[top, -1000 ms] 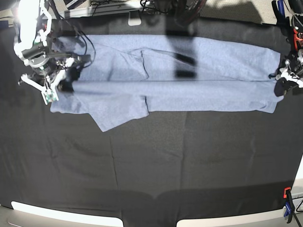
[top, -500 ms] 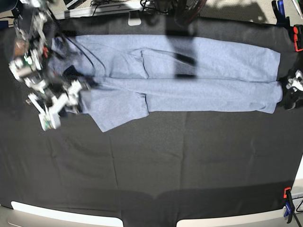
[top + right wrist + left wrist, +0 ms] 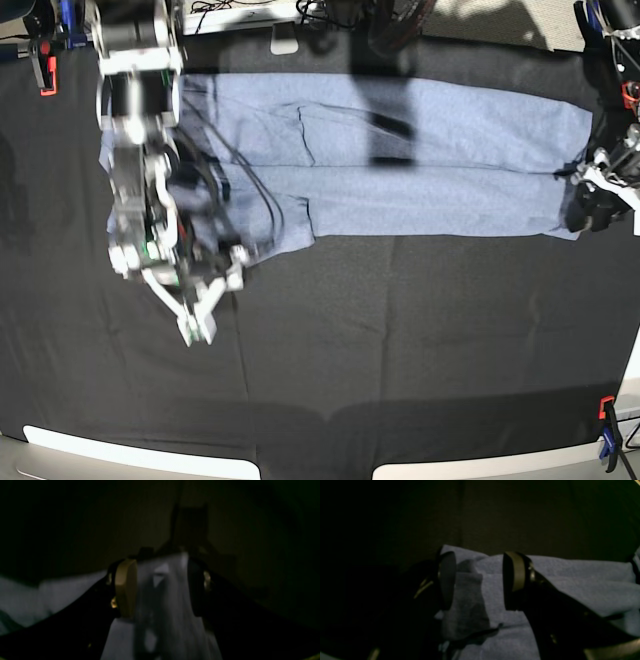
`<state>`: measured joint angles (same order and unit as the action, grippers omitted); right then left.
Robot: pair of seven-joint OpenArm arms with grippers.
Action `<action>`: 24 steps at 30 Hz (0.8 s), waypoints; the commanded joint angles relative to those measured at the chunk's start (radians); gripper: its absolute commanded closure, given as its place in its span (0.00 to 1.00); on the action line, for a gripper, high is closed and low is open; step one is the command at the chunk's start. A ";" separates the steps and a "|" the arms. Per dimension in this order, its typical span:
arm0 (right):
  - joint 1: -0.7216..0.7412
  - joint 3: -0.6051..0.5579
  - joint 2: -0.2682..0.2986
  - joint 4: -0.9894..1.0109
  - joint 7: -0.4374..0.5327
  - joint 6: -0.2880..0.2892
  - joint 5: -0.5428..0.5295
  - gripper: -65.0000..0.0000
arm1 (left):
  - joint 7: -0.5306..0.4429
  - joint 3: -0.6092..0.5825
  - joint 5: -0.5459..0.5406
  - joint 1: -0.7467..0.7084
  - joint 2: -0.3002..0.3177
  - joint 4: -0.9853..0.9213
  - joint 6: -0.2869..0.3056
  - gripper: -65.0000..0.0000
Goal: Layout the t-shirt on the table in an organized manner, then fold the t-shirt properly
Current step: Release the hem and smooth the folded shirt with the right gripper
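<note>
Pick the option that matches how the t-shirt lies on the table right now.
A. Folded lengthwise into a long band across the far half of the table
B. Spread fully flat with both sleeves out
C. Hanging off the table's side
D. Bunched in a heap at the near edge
A: in the base view the t-shirt forms a long horizontal band with a fold seam along its middle, lying on the far half of the black table.

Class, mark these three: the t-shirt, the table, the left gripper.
t-shirt (image 3: 450, 130), base view, flat upper panel.
table (image 3: 400, 340), base view, bare black cloth below the shirt.
left gripper (image 3: 478, 580), left wrist view, midway between its open fingertips.
</note>
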<state>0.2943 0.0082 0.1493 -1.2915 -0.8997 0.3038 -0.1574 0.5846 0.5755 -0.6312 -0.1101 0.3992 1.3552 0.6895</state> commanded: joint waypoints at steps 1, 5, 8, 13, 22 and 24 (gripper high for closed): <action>0.040 0.002 0.003 0.018 0.012 0.001 0.002 0.52 | -0.025 0.007 -0.024 0.008 0.022 0.019 0.009 0.57; 0.099 0.002 0.003 0.145 -0.008 0.001 0.010 0.52 | -0.027 0.007 -0.024 0.008 0.022 0.019 0.009 0.57; 0.121 0.002 0.004 0.218 -0.010 0.001 0.054 0.52 | -0.031 0.007 -0.024 0.008 0.022 0.019 0.009 0.57; 0.118 0.001 0.008 0.238 -0.038 0.002 0.046 0.53 | -0.032 0.007 -0.024 0.008 0.022 0.019 0.009 0.57; 0.118 0.001 0.009 0.218 -0.069 0.013 0.082 0.94 | -0.035 0.007 -0.024 0.008 0.022 0.019 0.009 0.57; 0.116 0.001 0.013 0.177 -0.068 0.013 0.083 0.94 | -0.035 0.007 -0.024 0.008 0.022 0.019 0.009 0.57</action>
<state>0.3889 0.0082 0.1543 -1.0988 -0.9649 0.3126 -0.0772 0.5770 0.5762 -0.6308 -0.1108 0.3992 1.3552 0.6895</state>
